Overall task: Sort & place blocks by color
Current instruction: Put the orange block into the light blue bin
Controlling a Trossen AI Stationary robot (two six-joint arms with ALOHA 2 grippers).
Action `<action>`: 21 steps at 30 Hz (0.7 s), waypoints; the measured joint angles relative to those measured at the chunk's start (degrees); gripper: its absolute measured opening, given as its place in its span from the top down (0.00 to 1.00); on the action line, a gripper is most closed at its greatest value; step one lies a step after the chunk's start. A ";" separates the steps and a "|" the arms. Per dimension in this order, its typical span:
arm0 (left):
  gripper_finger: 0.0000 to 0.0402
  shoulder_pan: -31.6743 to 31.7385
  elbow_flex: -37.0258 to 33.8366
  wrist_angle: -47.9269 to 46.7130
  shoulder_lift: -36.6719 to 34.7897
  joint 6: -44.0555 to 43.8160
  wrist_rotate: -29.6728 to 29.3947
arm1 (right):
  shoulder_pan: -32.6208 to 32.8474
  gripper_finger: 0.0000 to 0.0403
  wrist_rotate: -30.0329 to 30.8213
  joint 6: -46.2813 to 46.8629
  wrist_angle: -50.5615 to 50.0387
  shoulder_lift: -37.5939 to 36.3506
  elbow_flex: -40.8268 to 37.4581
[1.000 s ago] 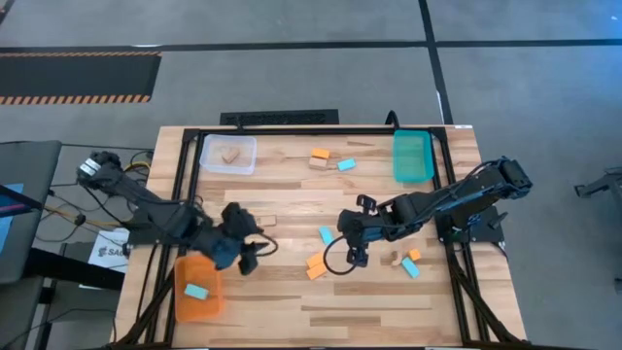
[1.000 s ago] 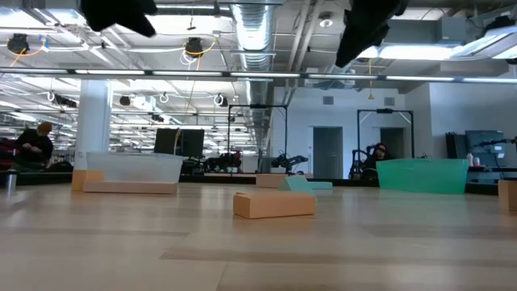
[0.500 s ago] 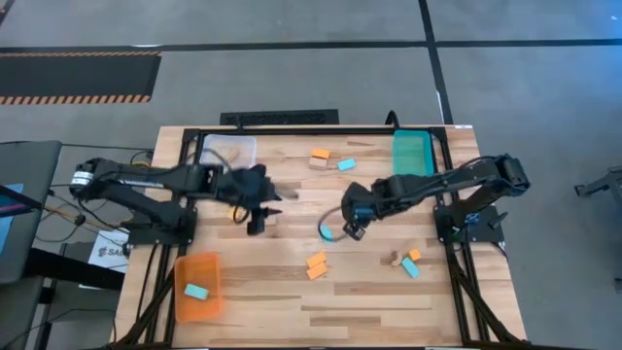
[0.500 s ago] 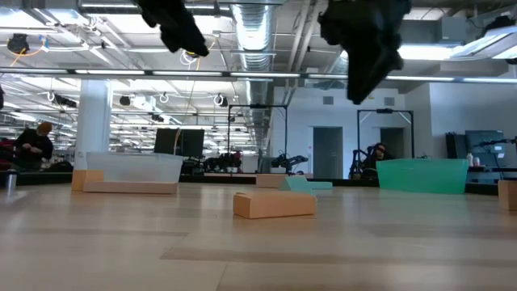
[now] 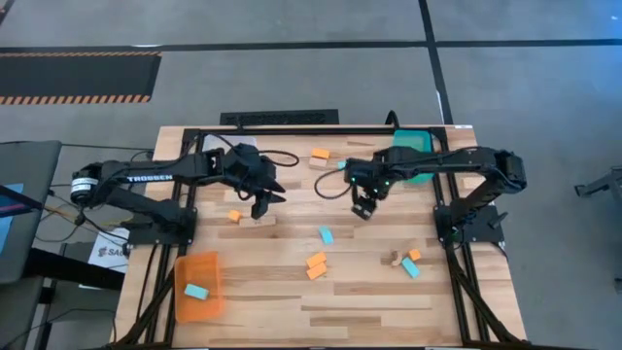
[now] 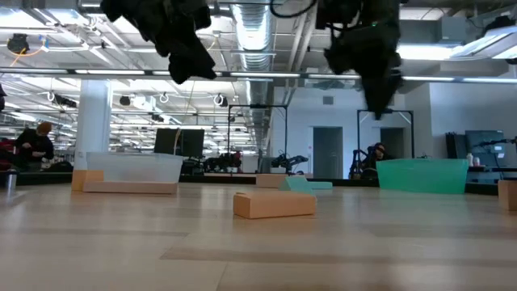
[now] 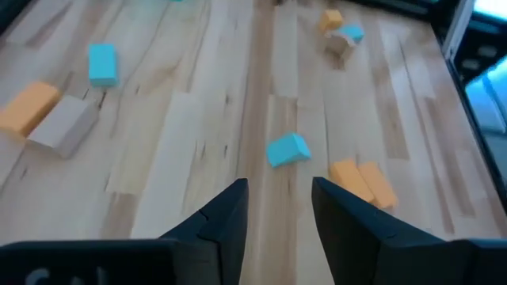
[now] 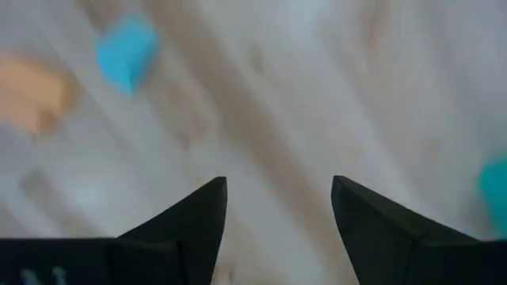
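Scattered blocks (image 5: 326,235) on wooden table (image 5: 369,301); both claws empty, fingers apart.

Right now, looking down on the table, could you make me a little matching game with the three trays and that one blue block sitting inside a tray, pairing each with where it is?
Things:
1. orange tray
2. teal tray
3. clear tray
4. light blue block

Places:
A. far right corner of the table, beside the right arm
B. inside the orange tray
C. near left corner of the table
D. far left part of the table, partly hidden under the left arm

Pairs: 1-C, 2-A, 3-D, 4-B
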 joint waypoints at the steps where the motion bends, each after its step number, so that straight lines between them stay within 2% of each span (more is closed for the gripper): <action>1: 0.68 0.00 -0.96 1.34 0.00 -0.51 0.17 | 0.54 0.37 -1.06 1.75 -3.13 0.00 0.00; 5: 0.68 -0.04 -2.09 3.85 -0.01 -0.84 0.80 | 3.60 0.37 -2.25 8.23 -10.81 -0.01 -0.22; 8: 0.68 -0.02 -3.06 6.98 0.00 -0.64 -0.34 | 5.51 0.37 -7.40 10.18 -8.42 -0.35 -3.58; 12: 0.68 -0.02 -3.39 11.15 0.00 -0.58 -0.36 | 8.07 0.37 -11.82 13.51 -1.24 -2.30 -12.05; 16: 0.68 -0.02 -3.42 13.49 0.00 -0.62 -0.36 | 10.98 0.37 -12.16 21.33 3.50 -4.60 -17.89; 21: 0.68 0.02 -3.42 18.76 -0.34 -0.64 1.42 | 15.56 0.37 -8.78 30.99 5.09 -7.77 -19.54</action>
